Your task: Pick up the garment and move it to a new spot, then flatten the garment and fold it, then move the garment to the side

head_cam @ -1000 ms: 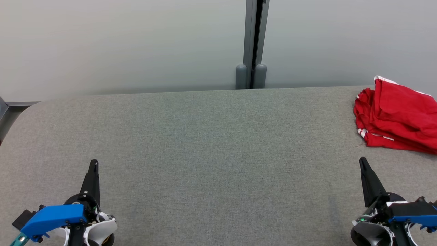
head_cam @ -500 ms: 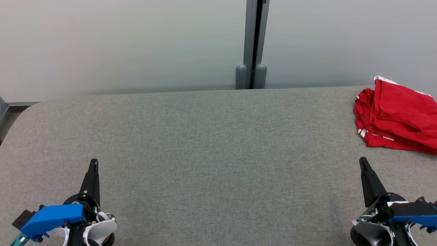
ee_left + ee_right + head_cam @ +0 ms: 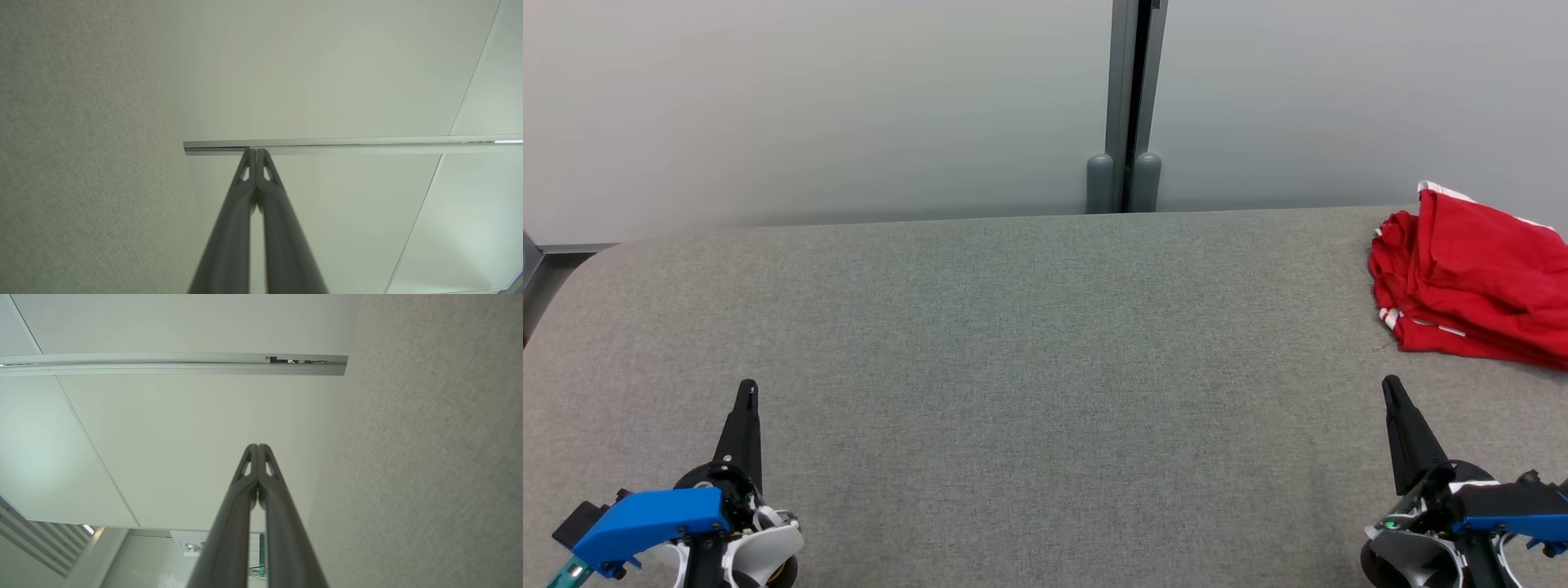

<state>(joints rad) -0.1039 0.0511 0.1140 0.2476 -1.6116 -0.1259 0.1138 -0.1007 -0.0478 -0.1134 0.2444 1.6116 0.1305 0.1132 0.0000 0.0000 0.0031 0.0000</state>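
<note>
1. Nearest the robot, the left gripper (image 3: pixel 747 390) rests low over the front left of the grey cloth-covered table (image 3: pixel 1045 343). Its two dark fingers are pressed together to a single point and hold nothing. The left wrist view shows the tips meeting with no gap.
2. The right gripper (image 3: pixel 1390 385) mirrors it at the front right, its fingers likewise pressed together and empty.
3. Farther back, the red garment (image 3: pixel 1474 278) lies at the table's far right, well apart from the left gripper and nearer the right one. It sits in stacked layers with white striped trim at its edges. Its right part runs past the edge of the head view, so its full outline cannot be told.
4. The layers are roughly squared but bunched on their left side. This fits a folded piece already set aside. It equally fits a loose pile waiting to be taken up, and the pictures do not settle which.
5. In either case, my judgement is that care means keeping both sets of fingers from brushing the cloth by chance, because soft layers slide and fall open easily. The broad bare middle of the table gives room for any spreading.
6. Behind the table stand pale wall panels (image 3: pixel 809 106) and a grey post (image 3: pixel 1131 106).
7. Against the earlier frames nothing differs: both grippers, the garment and the camera's framing sit exactly as they did.
</note>
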